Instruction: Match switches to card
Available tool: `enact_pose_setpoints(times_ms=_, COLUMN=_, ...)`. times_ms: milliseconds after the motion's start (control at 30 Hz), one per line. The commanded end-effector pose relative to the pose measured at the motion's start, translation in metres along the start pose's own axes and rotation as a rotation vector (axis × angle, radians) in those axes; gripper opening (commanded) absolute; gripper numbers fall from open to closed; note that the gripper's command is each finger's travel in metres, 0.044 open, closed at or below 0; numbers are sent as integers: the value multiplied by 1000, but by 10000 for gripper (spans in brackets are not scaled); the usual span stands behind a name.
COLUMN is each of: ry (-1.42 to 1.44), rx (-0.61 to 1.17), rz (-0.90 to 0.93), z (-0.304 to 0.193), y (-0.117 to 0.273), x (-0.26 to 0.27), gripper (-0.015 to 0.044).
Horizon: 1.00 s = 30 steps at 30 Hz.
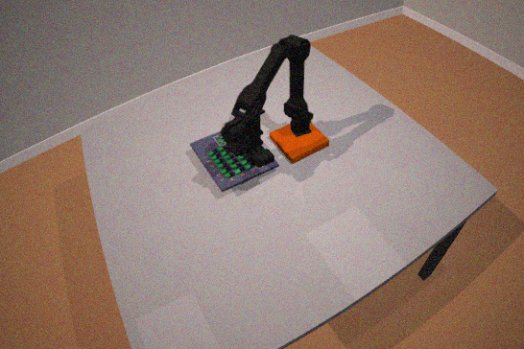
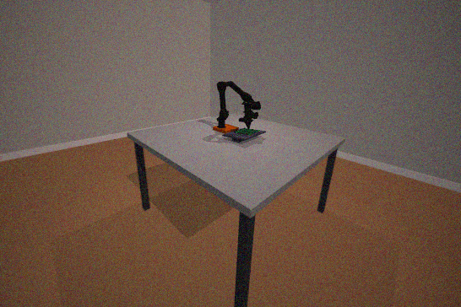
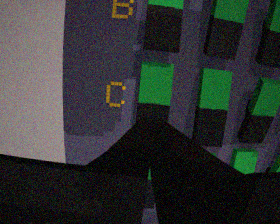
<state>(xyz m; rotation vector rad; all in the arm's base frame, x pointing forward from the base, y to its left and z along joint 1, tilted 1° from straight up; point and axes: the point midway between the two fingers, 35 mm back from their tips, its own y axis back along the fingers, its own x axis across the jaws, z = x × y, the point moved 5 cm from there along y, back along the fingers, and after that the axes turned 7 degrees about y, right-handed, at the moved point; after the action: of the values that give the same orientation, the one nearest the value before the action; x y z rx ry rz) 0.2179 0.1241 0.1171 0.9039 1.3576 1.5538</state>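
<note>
The dark blue switch panel (image 1: 200,146) (image 2: 230,135) (image 3: 93,60) bears rows of rocker switches with green and dark grey halves. In the wrist view the letters B (image 3: 122,9) and C (image 3: 115,94) mark two rows. My gripper (image 2: 248,127) (image 3: 150,128) is shut and empty. Its tips are low over the panel, at the dark near half of row C's leftmost visible switch (image 3: 156,84), and hide part of it. I cannot tell whether they touch. The small card (image 1: 220,140) shows beside the arm in the top view; its squares are too small to read.
The orange base block (image 1: 299,148) (image 2: 225,128) under the arm stands close to the panel. Other switches (image 3: 216,89) (image 3: 162,27) lie right beside and beyond the fingertips. The pale table (image 1: 240,244) (image 2: 253,176) carries the panel and base.
</note>
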Motion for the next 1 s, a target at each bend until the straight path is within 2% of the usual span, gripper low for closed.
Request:
enact_pose_setpoints(times_ms=0, ry=-1, rx=0, rz=-3, z=0, y=-1, x=0, gripper=0)
enact_pose_setpoints(times_ms=833, ry=-1, rx=0, rz=-3, z=0, y=-4, x=0, gripper=0)
enact_pose_setpoints(times_ms=967, ry=-1, rx=13, rz=0, z=4, y=28, x=0, gripper=0)
